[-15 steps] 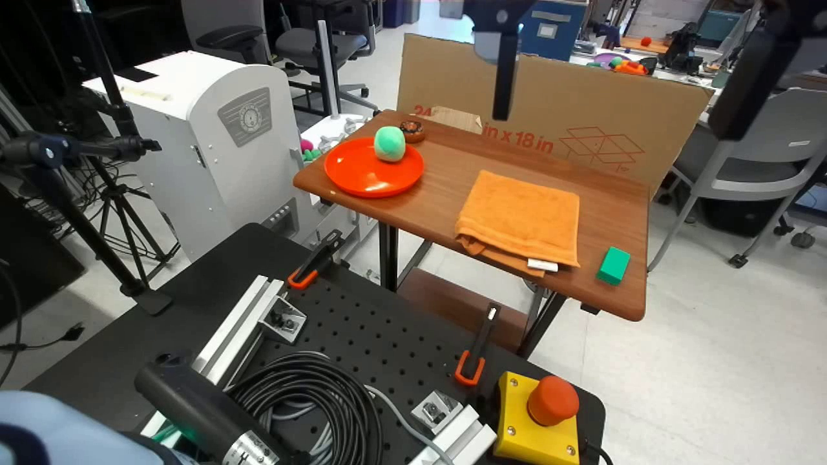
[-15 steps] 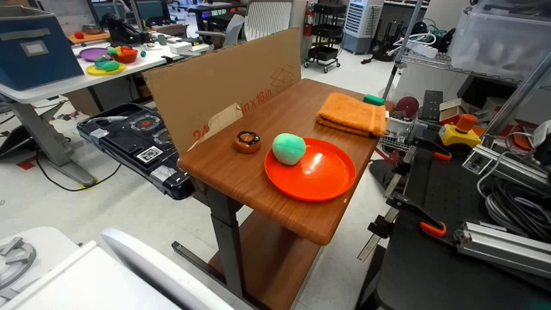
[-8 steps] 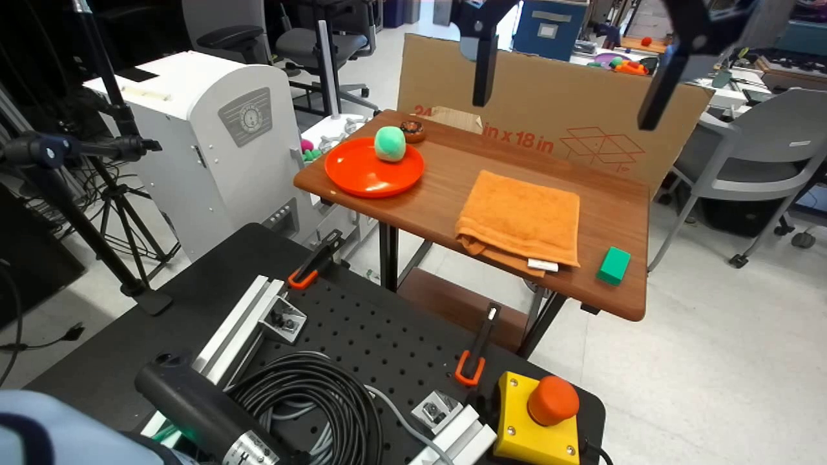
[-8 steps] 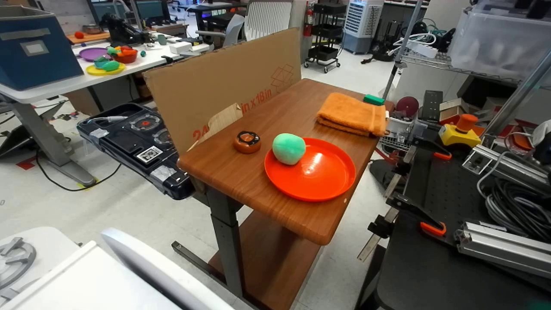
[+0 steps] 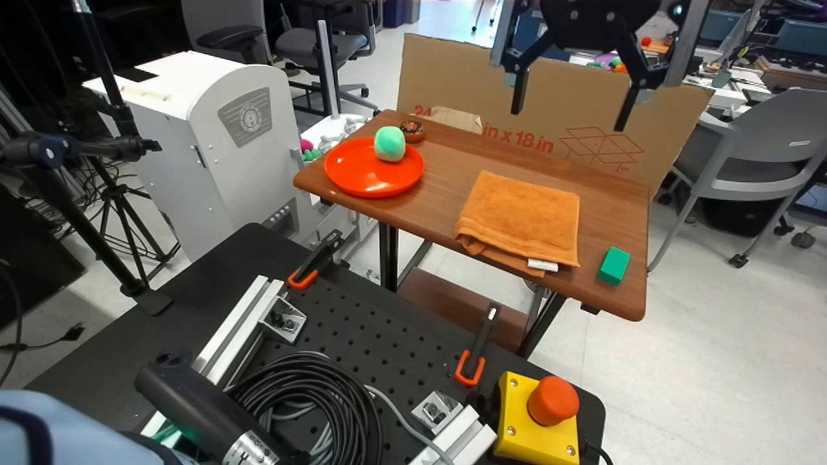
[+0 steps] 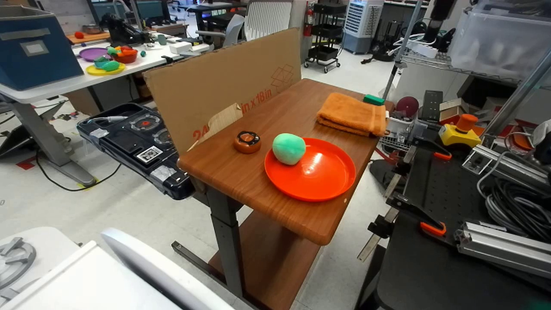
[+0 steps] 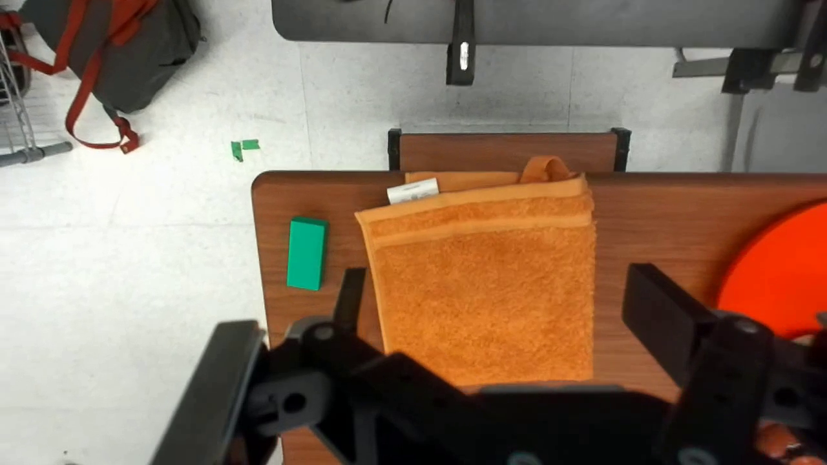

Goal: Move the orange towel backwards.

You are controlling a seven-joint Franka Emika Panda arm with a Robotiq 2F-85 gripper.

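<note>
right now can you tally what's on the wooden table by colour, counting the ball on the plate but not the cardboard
Orange: 1 (folded towel)
Orange-red: 1 (round plate)
Green: 2 (ball, block)
Brown: 1 (ring-shaped piece with a dark top)
Total: 5

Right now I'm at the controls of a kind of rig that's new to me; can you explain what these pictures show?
You're driving a one-armed robot; its black two-fingered jaws stand open, holding nothing. Two pictures are exterior views, from cameras outside the robot. The wrist view comes from a camera on its wrist, looking down past the jaws. On the brown table lies the folded orange towel, the thing to move. To one side of it is a green block; to the other, an orange-red plate with a pale green ball on it. Near the plate is a brown ring-shaped object.
</note>
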